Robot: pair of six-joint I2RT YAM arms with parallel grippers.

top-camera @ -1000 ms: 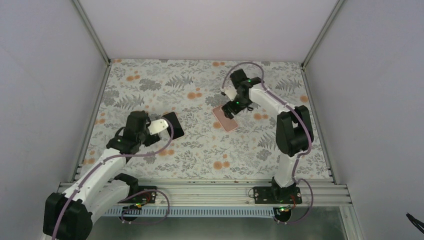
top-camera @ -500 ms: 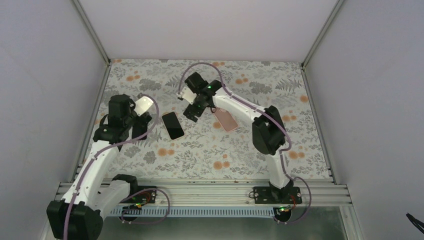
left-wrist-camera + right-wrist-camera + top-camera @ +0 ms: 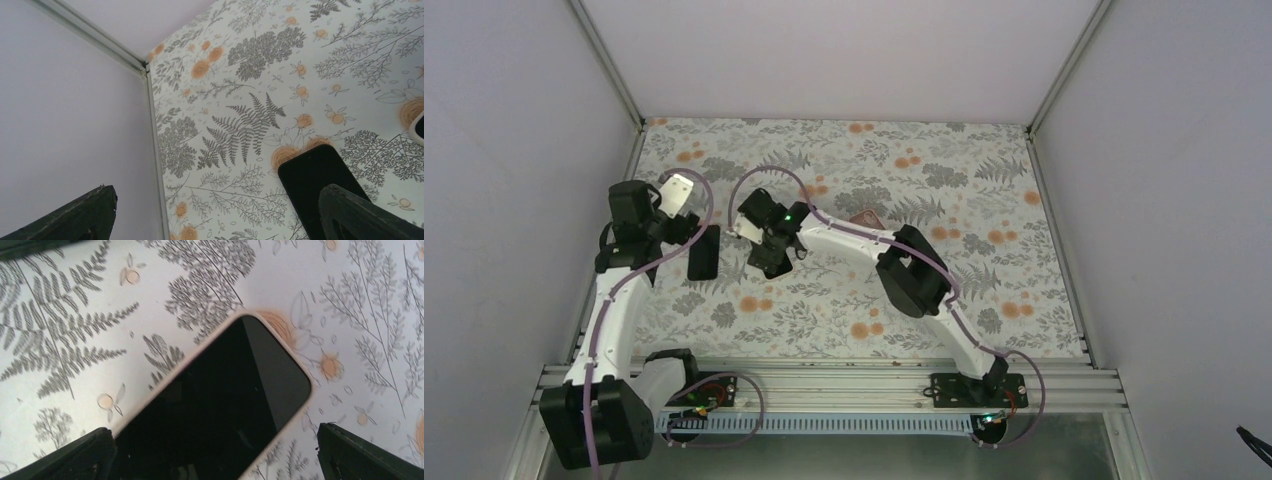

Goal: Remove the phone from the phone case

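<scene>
Right tool (image 3: 767,257) is hovering wide open over the phone at the left-middle of the desk (image 3: 984,200), partly hiding it from above. Left tool (image 3: 700,252), equally spread and empty, is hanging just beside it on the left. A pink flat thing (image 3: 865,216) is peeking out from behind the right arm; I cannot tell what it is.

In the left wrist view, the fingers (image 3: 360,212) are framing mostly bare desk. A dark slab (image 3: 312,182) is lying just beside one of them, possibly the phone, though I cannot tell.

In the right wrist view, the phone (image 3: 220,405) is lying face up and diagonal between the spread fingers (image 3: 75,455). The pale case (image 3: 309,385) is hugging its edge and, by my reading, is still on.

Doing this well probably means turning the right tool square to the phone and pinching across its short width. The left tool would then be catching the case at a corner, so that it is peeling away rather than the whole thing sliding.
</scene>
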